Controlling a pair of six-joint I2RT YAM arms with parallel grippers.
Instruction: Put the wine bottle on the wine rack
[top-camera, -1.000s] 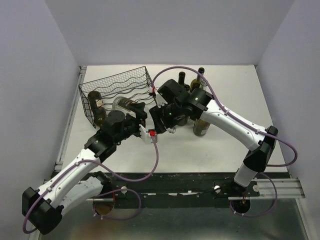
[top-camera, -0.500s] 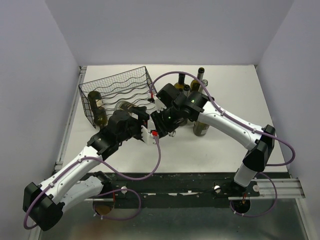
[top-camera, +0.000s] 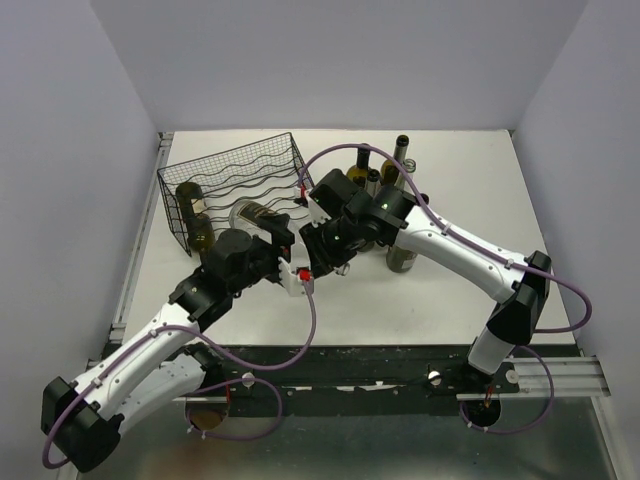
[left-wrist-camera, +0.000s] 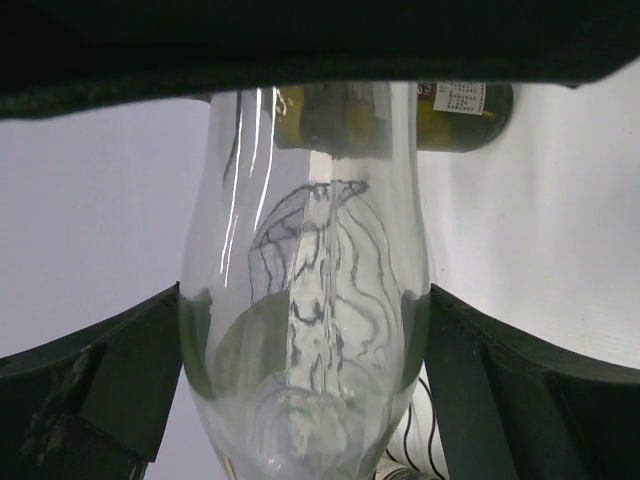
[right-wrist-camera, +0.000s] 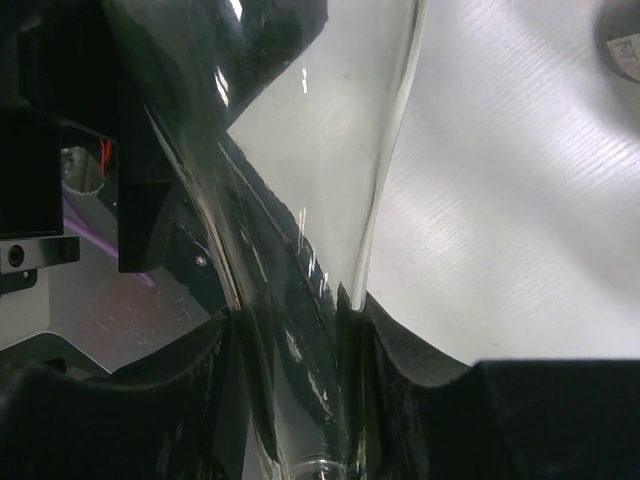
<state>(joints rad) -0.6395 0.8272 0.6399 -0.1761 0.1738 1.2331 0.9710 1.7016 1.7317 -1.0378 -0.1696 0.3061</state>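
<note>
The clear bottle (top-camera: 255, 212) hangs sideways just off the rack's (top-camera: 230, 170) near right corner, above the surface. The right fingers (right-wrist-camera: 420, 400) are narrow and pinch its neck. The left fingers (left-wrist-camera: 110, 380) flank the body, but I cannot tell if they grip it. The left should back off fully first. The right then probably needs to keep the smooth glass level while lowering it into a free cradle.
</note>
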